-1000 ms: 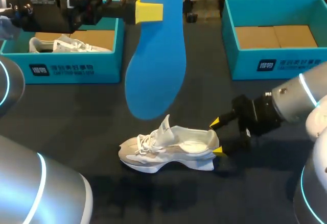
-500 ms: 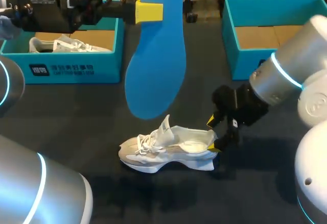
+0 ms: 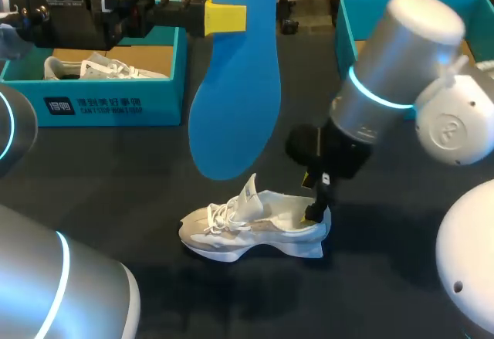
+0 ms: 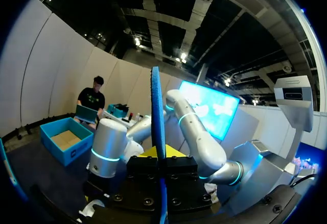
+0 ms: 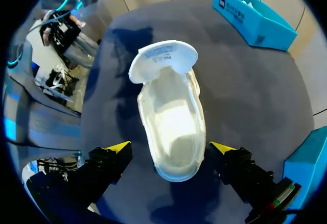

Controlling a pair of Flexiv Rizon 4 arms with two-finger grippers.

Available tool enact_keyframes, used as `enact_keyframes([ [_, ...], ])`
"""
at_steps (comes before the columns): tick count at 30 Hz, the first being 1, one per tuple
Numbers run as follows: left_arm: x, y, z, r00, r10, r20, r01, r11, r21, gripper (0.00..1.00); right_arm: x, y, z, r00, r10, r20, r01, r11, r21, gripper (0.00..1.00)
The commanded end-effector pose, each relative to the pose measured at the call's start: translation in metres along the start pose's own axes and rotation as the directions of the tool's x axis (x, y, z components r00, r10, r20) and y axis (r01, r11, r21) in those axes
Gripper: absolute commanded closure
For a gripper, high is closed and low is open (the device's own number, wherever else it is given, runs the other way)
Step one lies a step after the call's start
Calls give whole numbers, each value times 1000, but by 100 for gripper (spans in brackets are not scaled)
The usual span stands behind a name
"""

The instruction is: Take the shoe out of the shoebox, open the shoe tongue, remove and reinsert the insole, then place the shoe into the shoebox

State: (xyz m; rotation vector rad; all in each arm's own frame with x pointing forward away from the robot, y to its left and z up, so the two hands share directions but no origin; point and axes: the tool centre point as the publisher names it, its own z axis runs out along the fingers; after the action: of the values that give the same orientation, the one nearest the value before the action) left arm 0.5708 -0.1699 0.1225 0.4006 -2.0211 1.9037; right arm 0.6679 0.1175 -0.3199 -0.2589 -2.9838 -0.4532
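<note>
The right gripper [image 5: 170, 148] straddles the heel of the shoe [image 3: 255, 227], spread open and not gripping; above the shoe, the left gripper [image 3: 225, 16] clamps the blue insole [image 3: 235, 107]. Unpinned, the shoe could skid — or the insole buckle — on reinsertion.

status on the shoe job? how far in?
Done: shoe is out on the table, tongue folded open, insole removed. In hand: left end effector holds the insole aloft; right end effector straddles the heel, open. To do: reinsert insole, box the shoe.
</note>
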Motion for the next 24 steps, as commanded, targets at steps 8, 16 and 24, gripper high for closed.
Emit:
enact_keyframes([
  [8,-2,-2,2,1000,0,-2,0,1000,-3,100,8,3,9,998,-11,63,-8,957,292,0],
  [16,-2,-2,2,1000,0,-2,0,1000,-3,100,2,3,9,997,-29,67,11,967,254,0],
  [24,-2,-2,2,1000,0,-2,0,1000,-3,100,-13,17,5,995,-72,66,54,970,238,0],
])
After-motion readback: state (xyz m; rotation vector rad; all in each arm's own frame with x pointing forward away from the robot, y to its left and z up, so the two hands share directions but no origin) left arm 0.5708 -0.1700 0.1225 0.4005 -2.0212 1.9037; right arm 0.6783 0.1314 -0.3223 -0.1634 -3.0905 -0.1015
